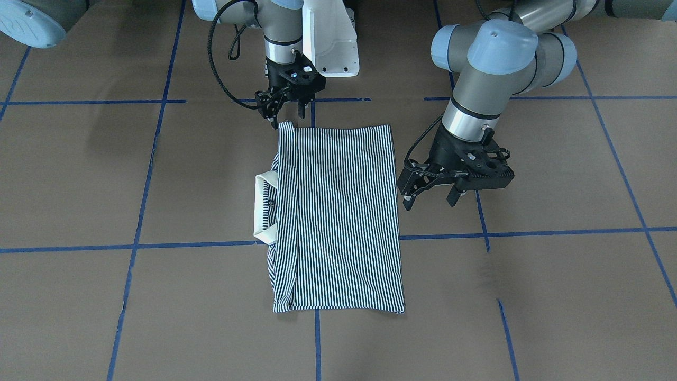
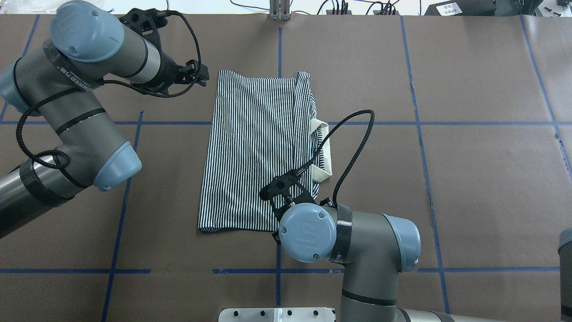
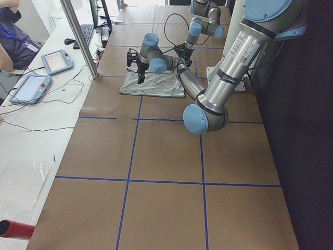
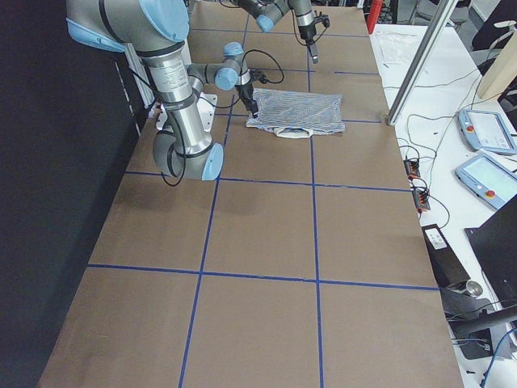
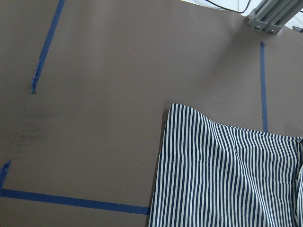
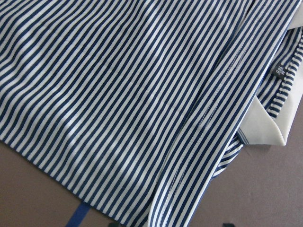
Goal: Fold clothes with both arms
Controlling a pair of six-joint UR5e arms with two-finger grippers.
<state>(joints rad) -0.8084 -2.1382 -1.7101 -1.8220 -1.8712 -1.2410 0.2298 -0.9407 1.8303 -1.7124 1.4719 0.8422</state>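
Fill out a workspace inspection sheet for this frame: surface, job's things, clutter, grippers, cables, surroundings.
Surface: brown table marked with a blue tape grid; no spills seen.
Job's things: striped polo shirt lies flat, folded into a rectangle, with its white collar poking out of one long side.
Clutter: nothing seen on the table.
Grippers: left gripper open and empty, beside the shirt edge opposite the collar; right gripper open, at the shirt corner nearest the robot.
Cables: right wrist cable loops above the collar; left wrist cable arcs beside the left gripper.
Surroundings: pendants on a side bench, with a person's sleeve next to it.
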